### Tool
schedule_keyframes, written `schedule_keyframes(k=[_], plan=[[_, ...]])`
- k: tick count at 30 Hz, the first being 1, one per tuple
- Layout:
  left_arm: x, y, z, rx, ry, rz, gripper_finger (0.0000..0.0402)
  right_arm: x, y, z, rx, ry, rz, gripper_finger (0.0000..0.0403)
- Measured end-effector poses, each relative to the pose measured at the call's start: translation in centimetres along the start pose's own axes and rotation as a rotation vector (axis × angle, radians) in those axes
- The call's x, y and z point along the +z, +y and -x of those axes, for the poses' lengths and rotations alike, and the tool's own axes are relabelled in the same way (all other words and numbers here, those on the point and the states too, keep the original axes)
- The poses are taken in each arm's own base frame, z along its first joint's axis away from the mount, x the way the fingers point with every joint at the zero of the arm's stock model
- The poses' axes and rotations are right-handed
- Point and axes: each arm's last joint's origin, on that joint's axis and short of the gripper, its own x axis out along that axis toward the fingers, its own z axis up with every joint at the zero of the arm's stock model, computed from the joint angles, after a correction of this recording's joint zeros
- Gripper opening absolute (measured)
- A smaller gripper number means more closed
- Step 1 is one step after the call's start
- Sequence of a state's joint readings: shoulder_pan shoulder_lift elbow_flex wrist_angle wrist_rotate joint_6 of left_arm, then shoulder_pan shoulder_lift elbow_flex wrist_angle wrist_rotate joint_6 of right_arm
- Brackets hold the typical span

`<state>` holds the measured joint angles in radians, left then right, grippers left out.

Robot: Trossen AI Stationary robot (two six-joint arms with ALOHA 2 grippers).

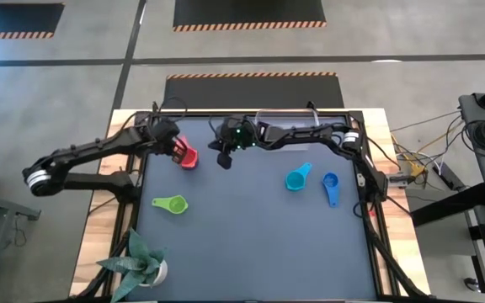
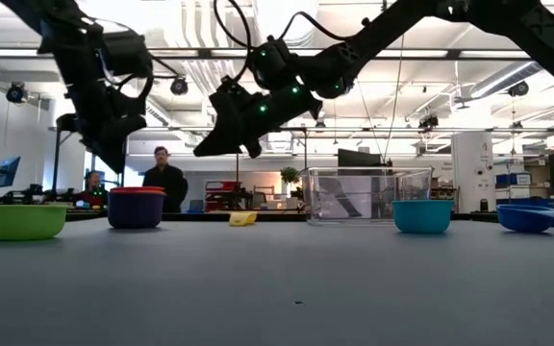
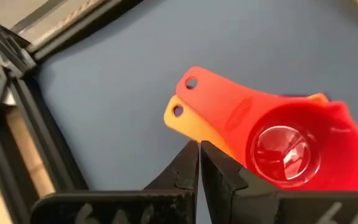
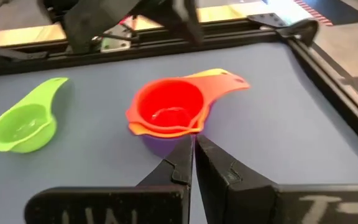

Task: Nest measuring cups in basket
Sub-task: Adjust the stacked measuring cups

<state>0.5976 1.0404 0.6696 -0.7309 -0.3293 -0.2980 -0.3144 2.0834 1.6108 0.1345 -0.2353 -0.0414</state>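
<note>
A stack of measuring cups [image 1: 189, 157] stands on the dark mat at far left: a red cup [image 4: 166, 107] sits in an orange one, over a purple one [image 4: 157, 142]. My left gripper [image 1: 178, 151] hangs shut just above the stack's handles [image 3: 213, 106]. My right gripper [image 1: 224, 160] is shut in the air right of the stack. A green cup [image 1: 171, 204], a cyan cup [image 1: 297, 178] and a blue cup [image 1: 331, 187] each rest alone on the mat. A yellow cup [image 2: 243, 219] lies farther back. The clear basket [image 2: 354, 192] stands at the far edge, partly under my right arm.
A potted plant [image 1: 141, 265] stands at the near left corner. A black frame rail [image 1: 141, 168] borders the mat. Open mat lies between the green cup and the cyan cup. People [image 2: 164, 178] are in the room behind the table.
</note>
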Motion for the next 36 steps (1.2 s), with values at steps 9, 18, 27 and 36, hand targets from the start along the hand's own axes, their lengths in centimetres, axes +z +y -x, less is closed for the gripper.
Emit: schedule_keyframes(k=[9, 18, 27, 36], plan=[[-1.0, -0.5, -2.3, -0.017, -0.035, 0.026, 0.0, 0.5, -2.3, 0.6, -0.043, 0.004, -0.029, 0.0009], [-1.0, -1.3, -4.3, -0.01, -0.01, 0.022, 0.0, 0.7, -2.3, 0.7, -0.044, -0.002, -0.034, 0.0009], [-0.1, -2.1, -5.1, -0.075, -0.004, 0.013, 0.0, 0.7, -2.4, 0.7, -0.044, -0.001, -0.023, 0.0009], [0.0, -3.5, -4.5, -0.174, 0.013, 0.068, 0.0, 0.6, -2.3, 0.7, -0.043, 0.015, -0.015, 0.0009]])
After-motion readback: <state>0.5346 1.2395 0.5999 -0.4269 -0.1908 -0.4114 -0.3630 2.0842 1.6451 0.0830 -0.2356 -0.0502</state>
